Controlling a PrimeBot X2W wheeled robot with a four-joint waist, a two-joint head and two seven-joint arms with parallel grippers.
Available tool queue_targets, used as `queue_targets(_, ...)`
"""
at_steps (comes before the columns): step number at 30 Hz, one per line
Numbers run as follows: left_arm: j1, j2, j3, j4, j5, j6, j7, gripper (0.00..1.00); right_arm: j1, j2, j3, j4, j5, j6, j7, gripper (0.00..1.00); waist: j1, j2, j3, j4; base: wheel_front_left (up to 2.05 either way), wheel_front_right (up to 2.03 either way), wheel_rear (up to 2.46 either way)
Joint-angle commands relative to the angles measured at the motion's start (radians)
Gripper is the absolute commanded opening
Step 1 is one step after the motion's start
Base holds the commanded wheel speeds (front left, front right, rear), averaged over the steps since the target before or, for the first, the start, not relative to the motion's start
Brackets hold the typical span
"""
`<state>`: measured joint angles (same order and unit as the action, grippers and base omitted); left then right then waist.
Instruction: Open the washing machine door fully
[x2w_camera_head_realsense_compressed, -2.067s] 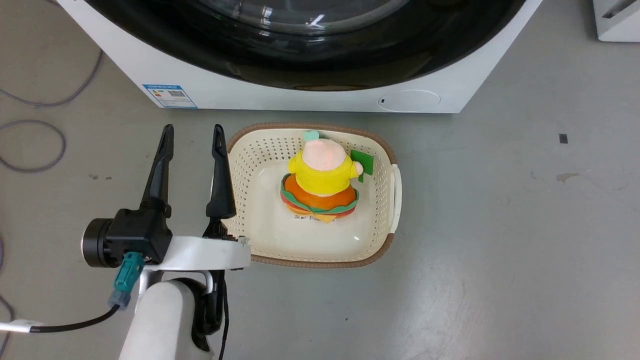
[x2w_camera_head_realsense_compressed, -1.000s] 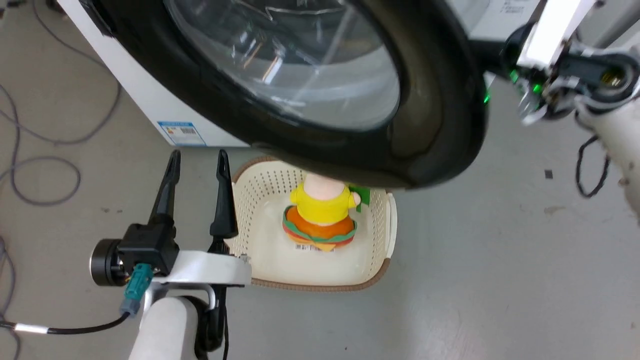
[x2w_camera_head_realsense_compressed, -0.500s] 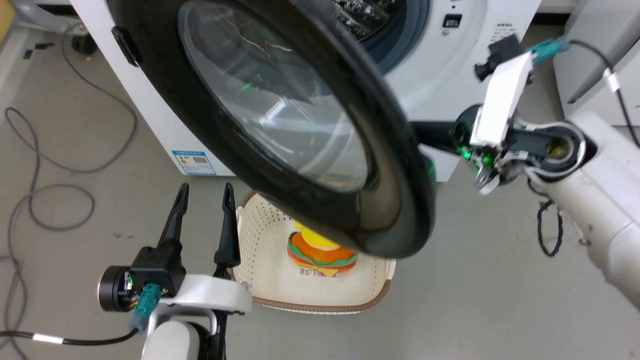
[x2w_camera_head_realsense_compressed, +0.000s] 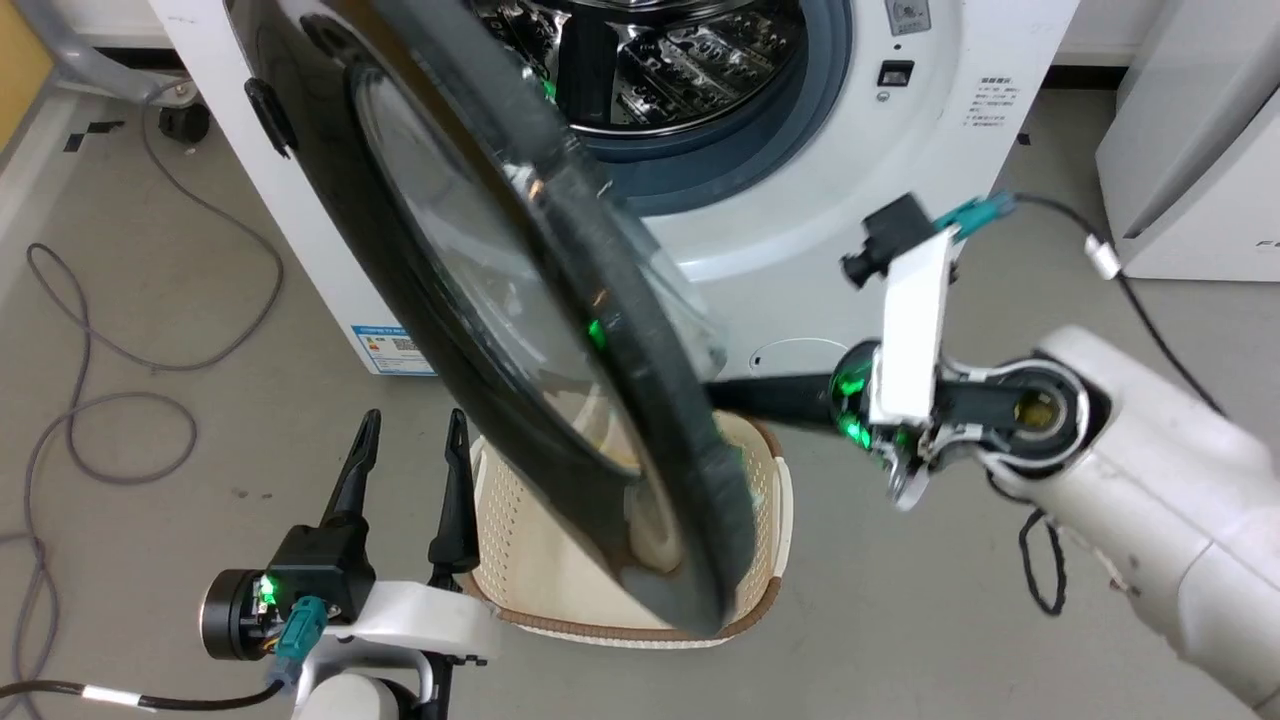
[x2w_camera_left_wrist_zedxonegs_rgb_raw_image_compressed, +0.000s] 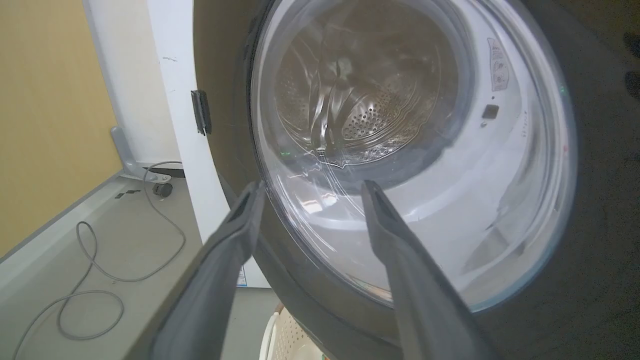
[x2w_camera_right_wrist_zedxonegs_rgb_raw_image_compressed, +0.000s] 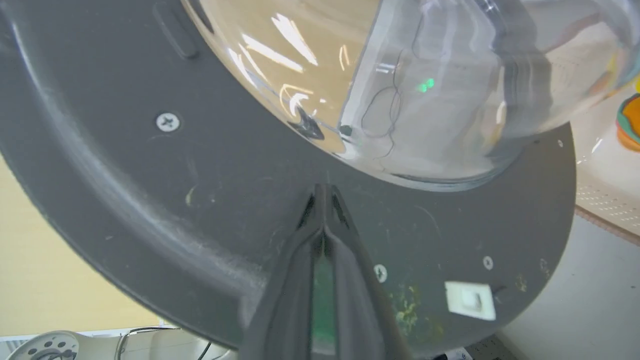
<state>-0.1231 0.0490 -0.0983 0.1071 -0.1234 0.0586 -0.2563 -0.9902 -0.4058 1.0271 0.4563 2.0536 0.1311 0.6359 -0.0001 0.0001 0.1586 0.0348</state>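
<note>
Right tool (x2w_camera_right_wrist_zedxonegs_rgb_raw_image_compressed: 324, 189), pressed together, tips against the washing machine door (x2w_camera_head_realsense_compressed: 440, 270); may slip off, stalling the swing; left tool (x2w_camera_head_realsense_compressed: 415, 422) spread.

Head looks down; wrists close, opposite faces of shared door (x2w_camera_head_realsense_compressed: 470, 320).

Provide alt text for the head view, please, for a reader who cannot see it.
The black washing machine door stands partly open, swung out over a cream basket, with the right gripper reaching behind its rim. The left gripper hovers open beside the basket.
</note>
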Motion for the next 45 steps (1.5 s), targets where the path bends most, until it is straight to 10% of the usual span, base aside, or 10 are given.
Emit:
queue_targets(1,0.009,0.001,0.0,0.005,0.003,-0.002,-0.006,1.0,0.026,-0.006,0.014,-0.025,0.015,0.0,-0.007,0.0,0.0001,-0.0001,-0.003,-0.002,0.0,0.0,0.0)
queue_targets(13,0.02,0.001,-0.01,0.02,-0.01,0.004,-0.006,1.0,0.17,-0.039,-0.062,-0.129,0.046,0.0,-0.248,0.0,0.0001,-0.0001,-0.026,-0.018,0.0,0.0,0.0)
queue_targets(16,0.024,0.001,-0.012,0.025,-0.013,0.004,-0.006,1.0,0.252,-0.045,-0.124,-0.16,0.04,0.0,-0.347,1.0,0.0001,-0.0001,-0.032,-0.022,0.0,0.0,0.0)
queue_targets(34,0.059,0.001,0.007,0.062,-0.012,-0.003,-0.006,1.0,0.645,-0.049,-0.395,-0.047,-0.163,0.0,-0.894,1.0,0.0001,-0.0001,-0.083,-0.038,0.0,0.0,0.0)
queue_targets(40,0.067,0.001,0.025,0.064,-0.009,-0.004,-0.006,1.0,0.716,0.065,-0.798,0.058,-0.605,0.0,-0.897,1.0,0.0001,-0.0001,-0.087,-0.047,0.0,0.0,0.0)
queue_targets(41,0.066,0.001,0.032,0.065,-0.008,-0.004,-0.006,1.0,0.762,0.142,-0.982,0.004,-0.904,0.0,-0.897,1.0,0.0001,-0.0001,-0.089,-0.048,0.0,0.0,0.0)
queue_targets(45,0.066,0.001,0.038,0.067,-0.007,-0.004,-0.006,1.0,0.829,0.255,-1.149,-0.153,-1.321,0.0,-0.898,1.0,0.0001,-0.0001,-0.091,-0.047,0.0,0.0,0.0)
